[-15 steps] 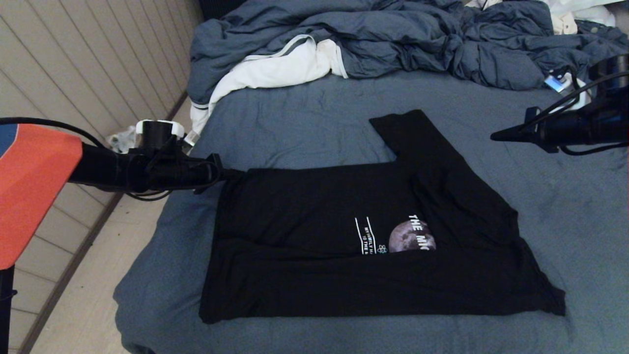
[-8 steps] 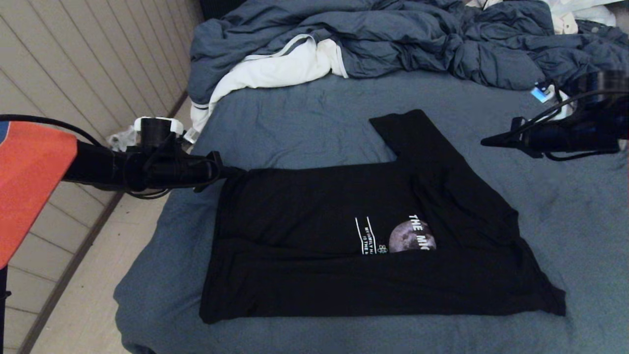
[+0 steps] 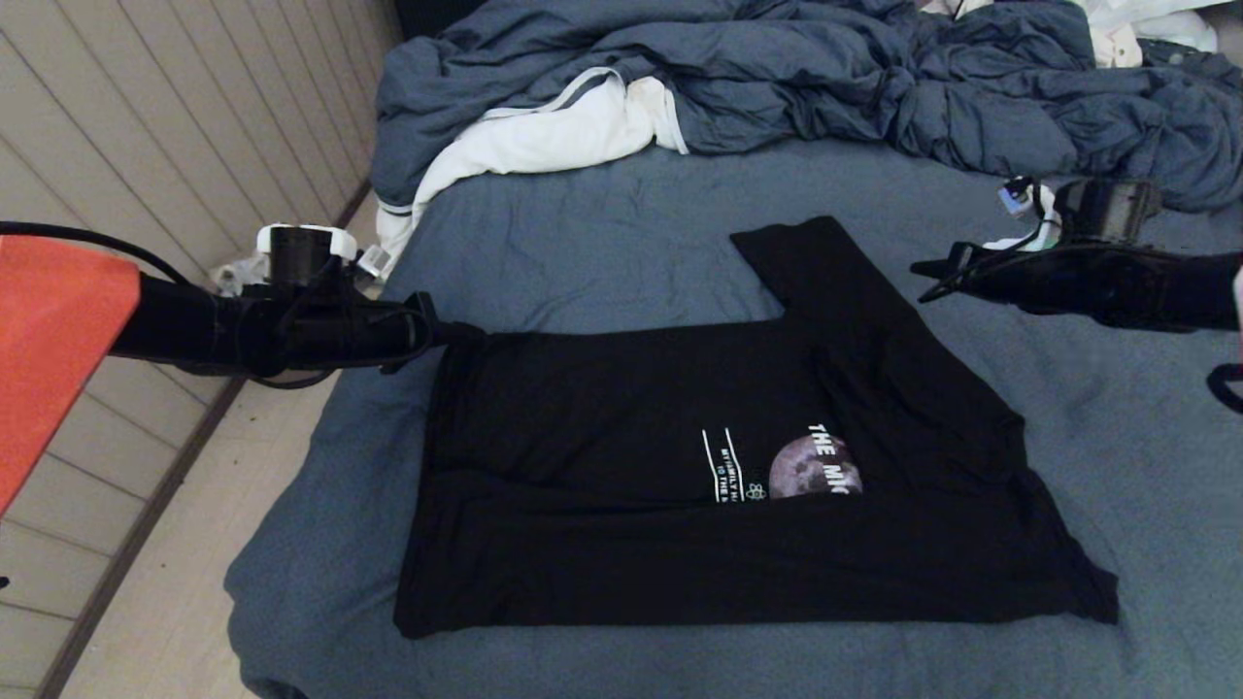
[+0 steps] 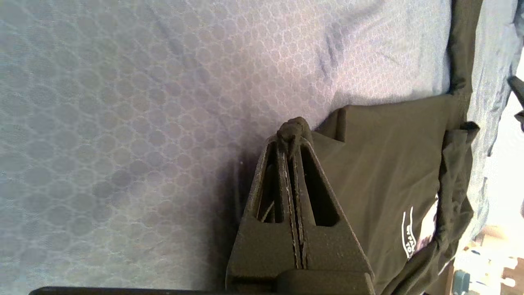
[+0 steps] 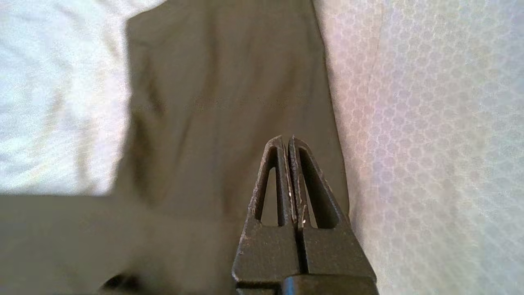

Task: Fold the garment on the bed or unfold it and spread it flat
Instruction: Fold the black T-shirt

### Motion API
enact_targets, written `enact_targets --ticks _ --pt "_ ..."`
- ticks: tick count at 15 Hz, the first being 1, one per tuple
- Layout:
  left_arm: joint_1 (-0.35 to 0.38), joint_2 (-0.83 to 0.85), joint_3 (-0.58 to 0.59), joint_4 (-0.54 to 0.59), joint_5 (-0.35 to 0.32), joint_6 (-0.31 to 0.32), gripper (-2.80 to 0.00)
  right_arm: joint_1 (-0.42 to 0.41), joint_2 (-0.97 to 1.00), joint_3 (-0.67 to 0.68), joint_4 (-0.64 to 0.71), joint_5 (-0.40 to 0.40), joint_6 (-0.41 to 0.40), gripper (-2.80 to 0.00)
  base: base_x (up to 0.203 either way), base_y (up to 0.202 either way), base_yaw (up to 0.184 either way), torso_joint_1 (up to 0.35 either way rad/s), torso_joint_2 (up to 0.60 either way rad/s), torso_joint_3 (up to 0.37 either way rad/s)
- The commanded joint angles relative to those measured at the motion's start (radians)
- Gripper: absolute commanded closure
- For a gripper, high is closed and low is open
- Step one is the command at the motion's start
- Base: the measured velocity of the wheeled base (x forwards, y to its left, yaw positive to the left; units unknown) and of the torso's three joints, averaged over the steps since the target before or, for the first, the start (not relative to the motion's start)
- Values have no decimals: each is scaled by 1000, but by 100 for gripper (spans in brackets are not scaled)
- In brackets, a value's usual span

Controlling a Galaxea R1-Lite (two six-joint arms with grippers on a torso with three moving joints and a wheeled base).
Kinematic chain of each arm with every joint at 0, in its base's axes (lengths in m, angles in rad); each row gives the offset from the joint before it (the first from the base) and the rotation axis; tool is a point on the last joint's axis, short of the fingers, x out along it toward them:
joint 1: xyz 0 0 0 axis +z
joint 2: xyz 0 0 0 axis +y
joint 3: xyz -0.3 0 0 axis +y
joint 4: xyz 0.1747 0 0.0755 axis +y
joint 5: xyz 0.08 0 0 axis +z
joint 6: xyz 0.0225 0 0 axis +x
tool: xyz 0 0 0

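Two grippers in play. Left gripper [image 4: 291, 137] is clamped tight on a small bunched corner of the shirt [image 3: 680, 466], at the shirt's far left corner as seen from the head view. In the left wrist view a knot of black fabric pokes out between the closed tips. Right gripper [image 3: 930, 270] has its fingers pressed together with nothing between them, hanging above the bed [image 3: 602, 243] just beside the sleeve [image 3: 816, 262] that sticks out at the far side, not touching it as far as I can tell.

Shirt lies mid-bed, nearer the front edge, dark against the blue-grey sheet. Progress, my read: partly folded. The near long edge looks turned over the body, since a fold line cuts across the print, and the right side slants in. One sleeve is not yet folded in, and the outline is no tidy rectangle. Left to do: tuck the sleeve, fold the body again, square it up.

Writing: white "THE MIG" [image 3: 833, 456] next to a grey moon [image 3: 804, 471], the rest covered by the fold. Two vertical white lines with small text beside them, too small to read.

Duvet [image 3: 777, 78] is rumpled at the far end, with a white cloth [image 3: 544, 136] at its left edge, both well apart from the shirt.
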Motion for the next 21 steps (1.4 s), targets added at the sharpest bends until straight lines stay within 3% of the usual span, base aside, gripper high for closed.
enact_targets --ticks 1,17,18,21 --pt "-1 -2 4 -3 -3 -2 0 16 40 -2 -12 -20 2 -280 0 0 0 0 0 0" --pt "-5 9 19 -27 -2 -1 0 14 83 -13 -16 -34 -3 -280 0 0 0 0 0 0" --pt "-6 10 19 -27 -2 -1 0 14 84 -13 -16 -33 -3 0 0 0 0 0 0 0" --pt "-6 10 20 -27 -2 -1 0 16 91 -13 -16 -33 -5 0 0 0 0 0 0 0"
